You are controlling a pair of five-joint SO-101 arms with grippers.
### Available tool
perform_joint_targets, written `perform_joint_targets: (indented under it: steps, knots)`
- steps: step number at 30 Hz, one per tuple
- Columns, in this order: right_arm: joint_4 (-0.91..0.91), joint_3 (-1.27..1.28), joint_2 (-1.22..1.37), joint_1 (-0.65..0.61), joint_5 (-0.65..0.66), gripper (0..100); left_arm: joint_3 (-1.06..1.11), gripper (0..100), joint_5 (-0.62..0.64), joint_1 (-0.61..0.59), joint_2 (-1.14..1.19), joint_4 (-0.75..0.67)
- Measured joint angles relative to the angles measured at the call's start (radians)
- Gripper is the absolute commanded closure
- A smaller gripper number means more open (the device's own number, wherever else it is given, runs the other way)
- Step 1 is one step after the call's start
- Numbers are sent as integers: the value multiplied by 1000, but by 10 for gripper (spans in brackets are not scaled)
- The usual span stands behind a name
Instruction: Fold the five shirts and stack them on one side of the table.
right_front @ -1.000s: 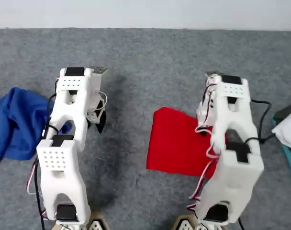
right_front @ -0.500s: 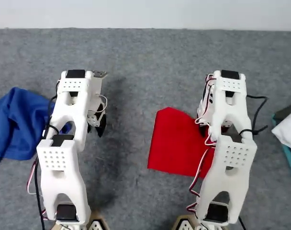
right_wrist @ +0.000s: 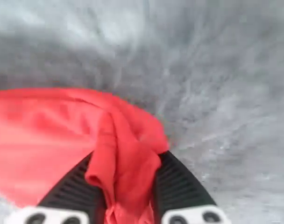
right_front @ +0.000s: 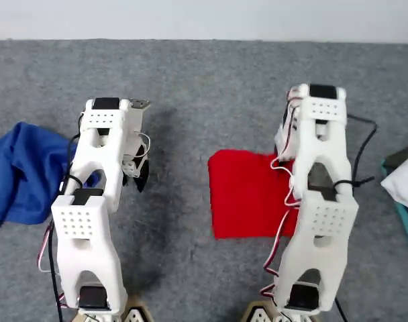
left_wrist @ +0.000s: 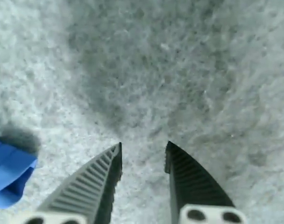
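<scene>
Red shirt (right_front: 247, 194): lying on the grey counter (right_front: 211, 87) as a fairly square, flat shape between the two arms, with its right side running under the right arm.
Right tool (right_wrist: 128, 161): pinching a bunched ridge of the red shirt's edge between its jaws, the cloth gathering into creases at the grip and spreading out flat beyond it.
Left tool (left_wrist: 143, 147): hanging spread apart over bare counter and gripping nothing, with a corner of the blue shirt (left_wrist: 6, 177) lying just beside it.
Blue shirt, high view (right_front: 23, 174): sitting crumpled at the left edge of the counter, not yet folded.
Pile at the right edge (right_front: 402, 178): white cloth resting on something teal and dark, partly cut off by the frame. It is probably the growing stack, though I cannot tell for sure.
Step in hand: the red shirt is looking already folded, so the right arm seems to be handling it by one edge, either squaring it up or getting ready to take it to the pile.
Next move: this is calling for a firm pinch and a low, steady pull toward the right edge, so the layers are not sliding apart, then a release on top of the pile.
After that: the blue shirt is waiting for the left arm.
</scene>
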Motion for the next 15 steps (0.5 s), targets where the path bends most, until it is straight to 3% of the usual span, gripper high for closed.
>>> perform_joint_targets:
  steps: [6, 11, 15]
  knots:
    - [-9, -54, -267, 161, 44, 990, 8, 855, 0, 0, 0, 0]
    - [-117, -55, -334, 428, 58, 990, 63, 855, 0, 0, 0, 0]
    - [-261, -55, -334, 655, 153, 990, 100, 856, -2, 0, 0, 0]
